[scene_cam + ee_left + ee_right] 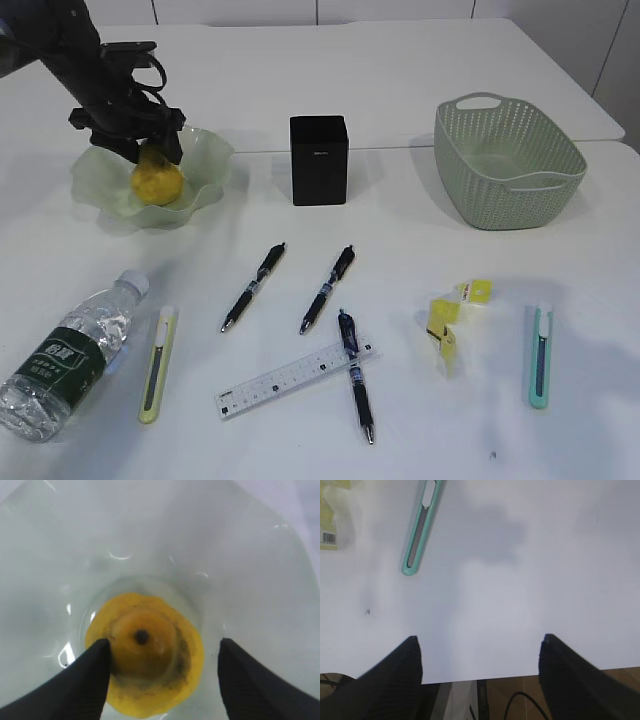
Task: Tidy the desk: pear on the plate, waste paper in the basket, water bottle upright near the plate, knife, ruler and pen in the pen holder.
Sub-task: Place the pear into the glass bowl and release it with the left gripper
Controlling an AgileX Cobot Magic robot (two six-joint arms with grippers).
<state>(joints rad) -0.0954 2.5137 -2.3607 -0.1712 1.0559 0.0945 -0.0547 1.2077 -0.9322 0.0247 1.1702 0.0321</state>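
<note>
Nearest me, the clear plastic water bottle (68, 360) with its dark green label lies on its side on the white desk (450, 430) — round, so a careless nudge could send it rolling. The right gripper (479, 672) hangs spread and empty over bare tabletop. Farther back, the small yellow pear (145, 652) sits in the pale green ruffled glass plate (205, 150); the left gripper (162, 677) stands parted around it — one finger touching, so a lift might tip it.
</note>
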